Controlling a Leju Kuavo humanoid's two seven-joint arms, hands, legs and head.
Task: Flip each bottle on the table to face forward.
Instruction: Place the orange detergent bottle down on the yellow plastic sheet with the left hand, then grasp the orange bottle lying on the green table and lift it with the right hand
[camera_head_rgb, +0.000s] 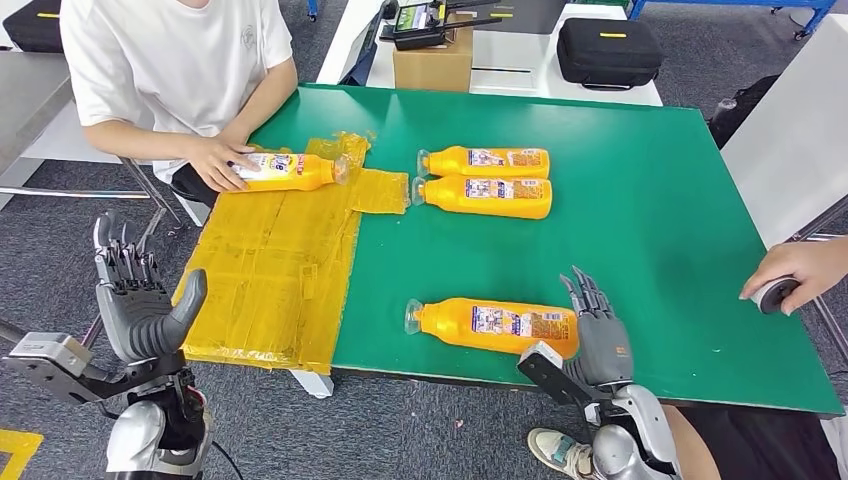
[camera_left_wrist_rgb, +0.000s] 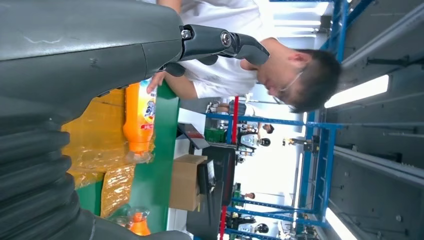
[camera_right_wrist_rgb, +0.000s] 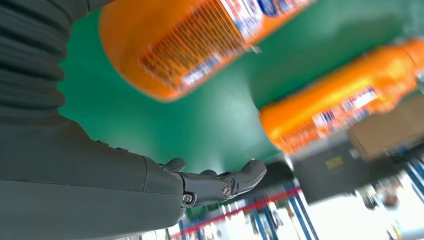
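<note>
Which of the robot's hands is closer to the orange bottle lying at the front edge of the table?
The right. The right hand sits open at the base end of the nearest bottle. The left hand is raised, open, off the table's left side.

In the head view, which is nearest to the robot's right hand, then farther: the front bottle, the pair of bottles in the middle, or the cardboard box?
From the right hand:
1. Front bottle, lying just beside the hand near the table's front edge.
2. Pair of bottles, mid-table, farther back.
3. Cardboard box, beyond the table's far edge.
</note>
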